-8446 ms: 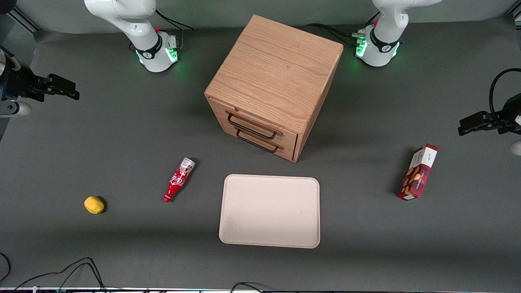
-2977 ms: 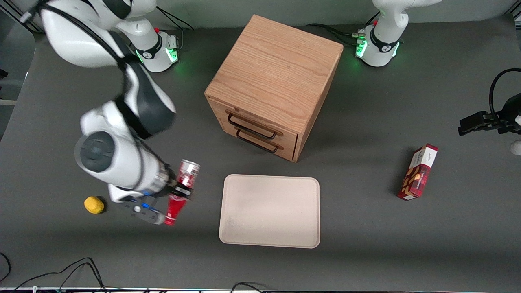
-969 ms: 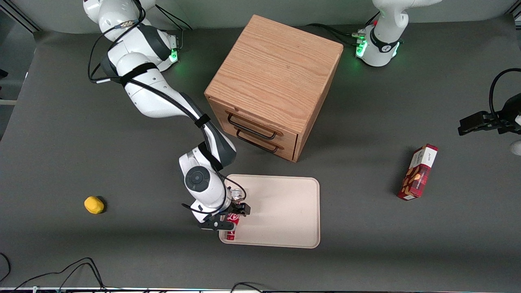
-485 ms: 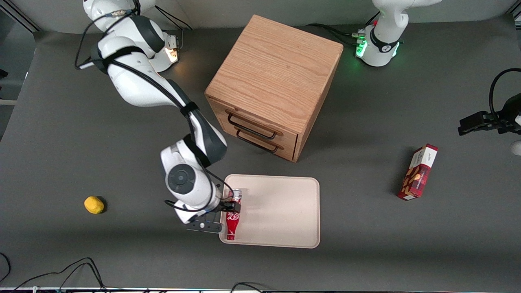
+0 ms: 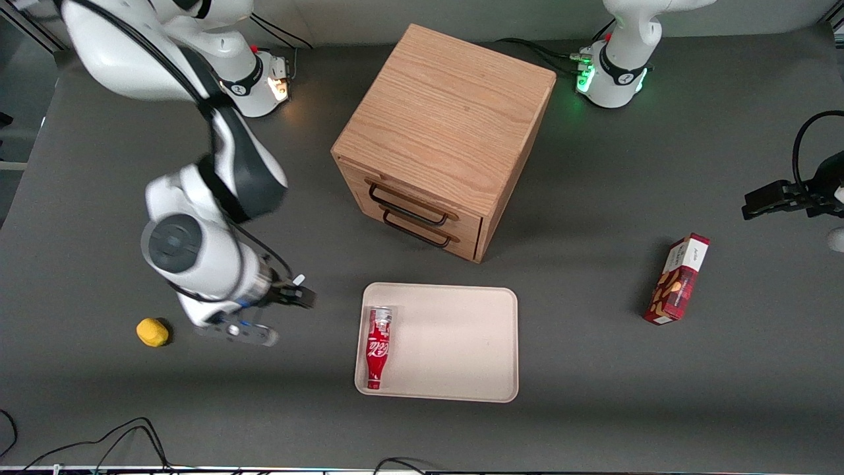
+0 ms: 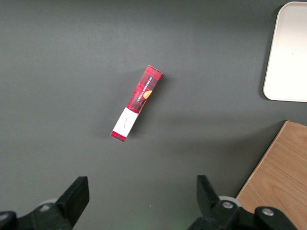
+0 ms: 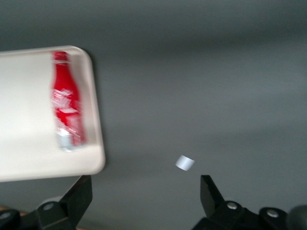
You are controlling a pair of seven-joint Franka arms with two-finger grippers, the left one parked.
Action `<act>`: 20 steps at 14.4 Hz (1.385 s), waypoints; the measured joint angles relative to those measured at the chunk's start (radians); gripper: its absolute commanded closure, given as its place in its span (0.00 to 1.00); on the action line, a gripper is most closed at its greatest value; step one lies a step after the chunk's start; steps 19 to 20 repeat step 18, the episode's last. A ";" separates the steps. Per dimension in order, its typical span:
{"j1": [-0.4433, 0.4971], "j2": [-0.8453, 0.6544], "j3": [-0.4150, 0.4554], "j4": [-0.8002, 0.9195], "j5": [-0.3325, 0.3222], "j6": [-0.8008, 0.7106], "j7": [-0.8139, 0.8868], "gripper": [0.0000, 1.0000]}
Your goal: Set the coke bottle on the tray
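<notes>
The coke bottle (image 5: 378, 348) lies on its side on the beige tray (image 5: 455, 343), along the tray's edge toward the working arm's end. Its red cap points at the front camera and its silver base at the cabinet. My gripper (image 5: 298, 302) hangs above the bare table beside the tray, clear of the bottle and farther from the front camera than it. The right wrist view shows the gripper (image 7: 145, 195) open with nothing between its fingers, and the bottle (image 7: 67, 112) resting inside the tray's rim (image 7: 96, 143).
A wooden drawer cabinet (image 5: 442, 132) stands just past the tray, its handles facing it. A yellow lump (image 5: 152, 332) lies toward the working arm's end. A red snack box (image 5: 678, 279) lies toward the parked arm's end, also seen as the snack box (image 6: 136, 103).
The gripper has let go of the bottle, which now lies on the tray. The arm has drawn back and up toward its own end of the table.
</notes>
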State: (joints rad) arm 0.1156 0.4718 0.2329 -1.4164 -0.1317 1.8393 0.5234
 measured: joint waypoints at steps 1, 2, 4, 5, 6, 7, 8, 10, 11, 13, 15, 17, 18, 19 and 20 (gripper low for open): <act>-0.039 -0.070 0.003 -0.062 0.000 -0.024 -0.027 0.00; -0.073 -0.129 0.005 -0.108 0.002 -0.042 -0.046 0.00; -0.118 -0.213 0.007 -0.162 0.003 -0.076 -0.084 0.00; -0.134 -0.241 0.008 -0.173 0.003 -0.099 -0.122 0.00; -0.151 -0.265 0.008 -0.177 0.003 -0.124 -0.168 0.00; -0.169 -0.289 0.009 -0.178 0.003 -0.155 -0.211 0.00; -0.189 -0.316 0.009 -0.178 0.004 -0.184 -0.250 0.00; -0.224 -0.368 0.008 -0.178 0.025 -0.227 -0.309 0.00; -0.240 -0.391 0.008 -0.175 0.054 -0.246 -0.333 0.00; -0.241 -0.420 -0.006 -0.164 0.082 -0.285 -0.382 0.00; -0.165 -0.430 -0.098 -0.155 0.092 -0.330 -0.395 0.00; -0.098 -0.433 -0.185 -0.148 0.096 -0.351 -0.419 0.00; -0.089 -0.433 -0.198 -0.147 0.098 -0.352 -0.427 0.00; -0.089 -0.433 -0.198 -0.147 0.098 -0.352 -0.427 0.00; -0.089 -0.433 -0.198 -0.147 0.098 -0.352 -0.427 0.00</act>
